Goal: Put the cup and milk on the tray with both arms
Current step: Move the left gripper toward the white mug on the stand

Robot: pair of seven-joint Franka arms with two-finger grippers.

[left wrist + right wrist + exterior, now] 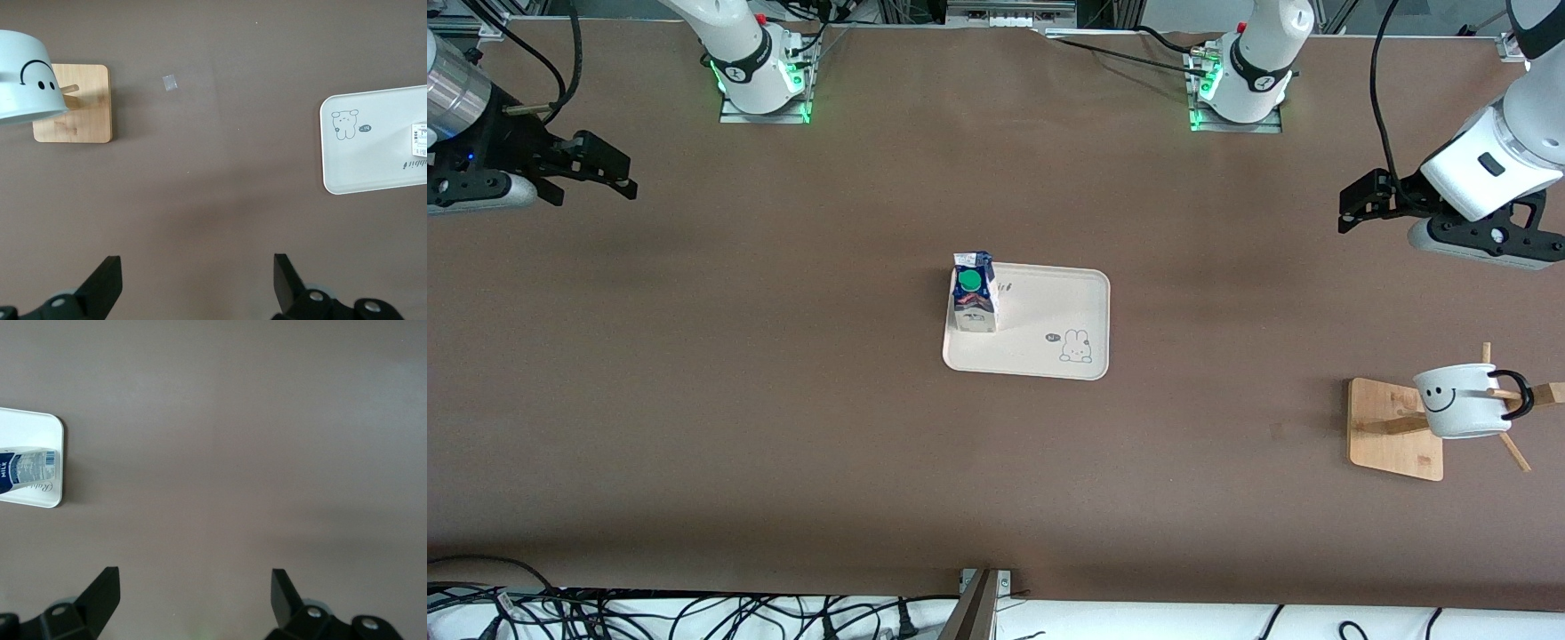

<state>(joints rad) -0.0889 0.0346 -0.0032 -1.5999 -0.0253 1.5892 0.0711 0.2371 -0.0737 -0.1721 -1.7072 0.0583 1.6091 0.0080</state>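
In the front view, the tray (1040, 356) lay in the middle of the table (783, 400). The milk (973, 293) stood upright on it, in the corner toward the right arm's end and farther from the camera. The cup (1458, 400) hung tipped on a peg of the wooden rack (1383, 436) toward the left arm's end, off the tray and well apart from it, smiley face showing. The right gripper (618, 173) hovered over bare table at its own end, fingers spread and holding nothing. The left gripper (1352, 209) hovered over bare table at its end, above the rack in that view, also released and empty.

In the left wrist view, the left gripper's fingers (107, 283) stood wide apart over brown table. The cup (23, 77) on the rack (83, 113) and a part of the tray (367, 153) with its rabbit drawing showed farther off.

In the right wrist view, the right gripper's fingers (103, 593) were likewise spread over bare table. One tray corner (57, 453) with the milk (27, 467) on it was visible at the edge.
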